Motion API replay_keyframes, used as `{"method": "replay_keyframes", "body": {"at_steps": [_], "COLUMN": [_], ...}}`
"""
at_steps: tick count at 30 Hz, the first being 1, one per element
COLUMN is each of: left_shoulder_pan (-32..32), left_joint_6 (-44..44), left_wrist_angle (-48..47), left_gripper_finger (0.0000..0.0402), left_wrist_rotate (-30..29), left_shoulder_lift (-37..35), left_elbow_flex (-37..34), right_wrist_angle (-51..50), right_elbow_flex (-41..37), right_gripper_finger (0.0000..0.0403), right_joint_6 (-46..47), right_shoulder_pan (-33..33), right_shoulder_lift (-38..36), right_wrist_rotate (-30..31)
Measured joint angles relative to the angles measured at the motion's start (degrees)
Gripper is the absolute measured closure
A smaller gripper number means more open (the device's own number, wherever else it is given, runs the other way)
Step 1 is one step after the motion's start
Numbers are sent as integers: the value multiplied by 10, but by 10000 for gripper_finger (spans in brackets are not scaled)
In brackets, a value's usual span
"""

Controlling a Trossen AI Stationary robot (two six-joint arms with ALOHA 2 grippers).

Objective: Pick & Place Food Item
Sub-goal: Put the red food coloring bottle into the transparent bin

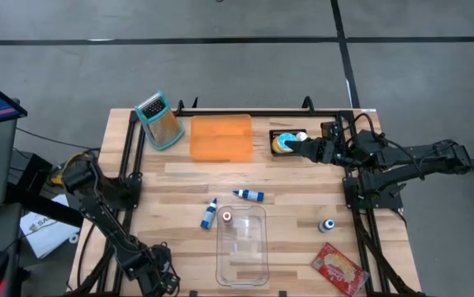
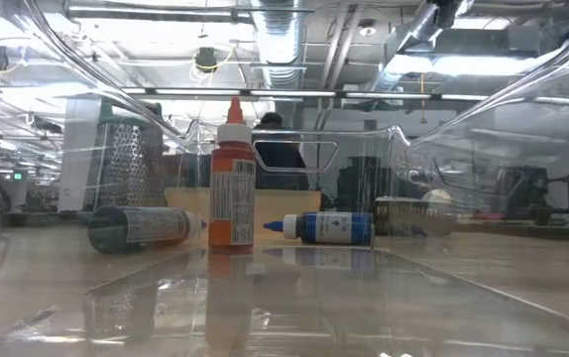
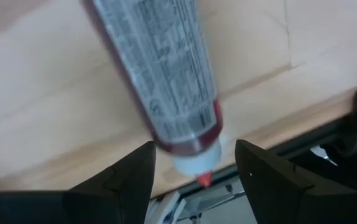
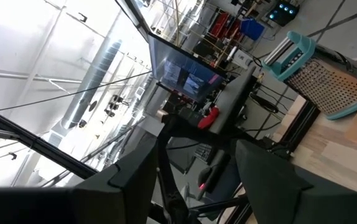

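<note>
A clear bottle of red liquid (image 3: 166, 68) with a printed label and a white cap with a red tip (image 3: 197, 168) lies flat on the wooden table, close to the table's near edge. My left gripper (image 3: 195, 148) points down over its cap end and is open, one finger on either side of the cap with gaps showing. In the high view the left arm (image 1: 142, 260) reaches over the near left corner and hides the bottle. My right gripper (image 1: 301, 148) is open at the back right, beside a black tray (image 1: 277, 132) holding a blue-and-white item (image 1: 285, 142).
A clear plastic box (image 1: 242, 243) stands at the near middle, with an upright orange bottle (image 2: 232, 178) in it and two lying blue bottles (image 1: 249, 195) (image 1: 210, 213) behind it. A grater (image 1: 160, 120) and an orange tray (image 1: 220, 136) are at the back. A small bottle (image 1: 327, 224) and a red packet (image 1: 338, 270) lie near right.
</note>
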Motion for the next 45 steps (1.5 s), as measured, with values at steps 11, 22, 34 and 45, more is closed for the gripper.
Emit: {"method": "replay_keyframes", "body": {"at_steps": [11, 22, 34, 45], "left_shoulder_pan": [1, 14, 289, 433], "left_joint_6": [-7, 96, 417, 485], "left_wrist_angle": [-14, -102, -84, 146], "left_gripper_finger": [274, 294, 294, 294], "left_wrist_rotate": [12, -64, 106, 519], "left_shoulder_lift": [24, -154, -365, -224], "left_elbow_flex": [2, -1, 0, 0], "right_wrist_angle": [-2, -14, -13, -3], "right_elbow_flex": [0, 0, 0, 0], "right_gripper_finger": [194, 194, 194, 194], "right_joint_6": [0, -3, -20, -20], "right_shoulder_pan": [-14, -15, -15, -13], "right_shoulder_lift": [0, 0, 0, 0], "right_wrist_rotate": [0, 0, 0, -1]}}
